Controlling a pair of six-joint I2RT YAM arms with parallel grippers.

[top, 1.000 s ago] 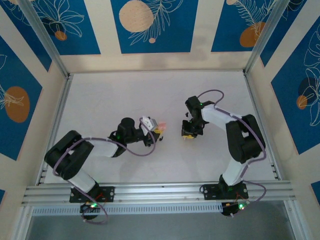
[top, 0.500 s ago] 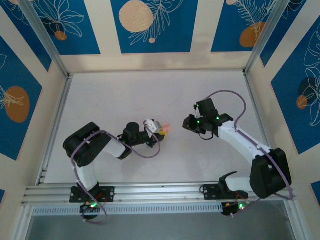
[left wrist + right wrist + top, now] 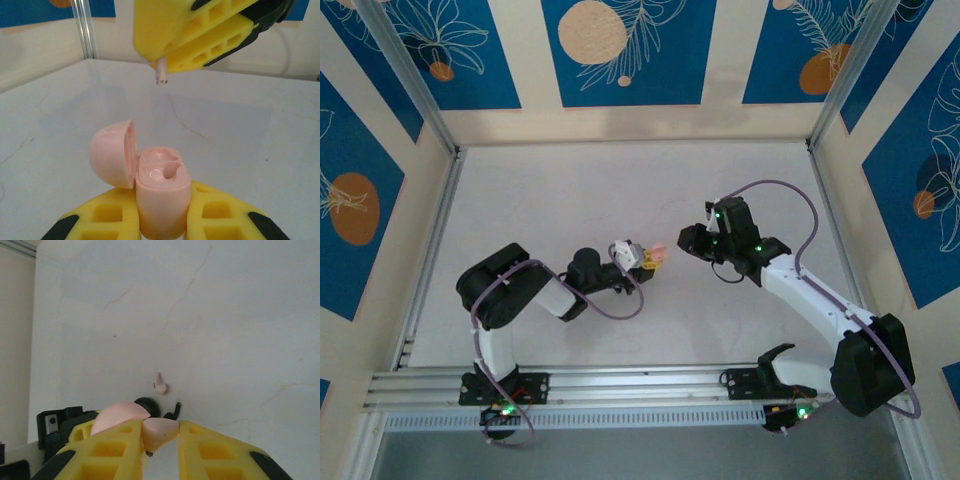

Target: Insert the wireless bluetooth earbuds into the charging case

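The left claw (image 3: 162, 222) was clamped on the base of a pale pink charging case (image 3: 162, 192), holding it upright above the table (image 3: 540, 200). Its lid (image 3: 114, 152) was swung open to one side. Both earbud sockets in the case looked unfilled. Just above and beyond the case hung the right claw (image 3: 170, 54), pinched shut on a pink earbud (image 3: 161, 75) whose stem pointed down, apart from the case. From the right wrist, a second pink earbud (image 3: 160, 385) lay on the table beyond that claw's tips.
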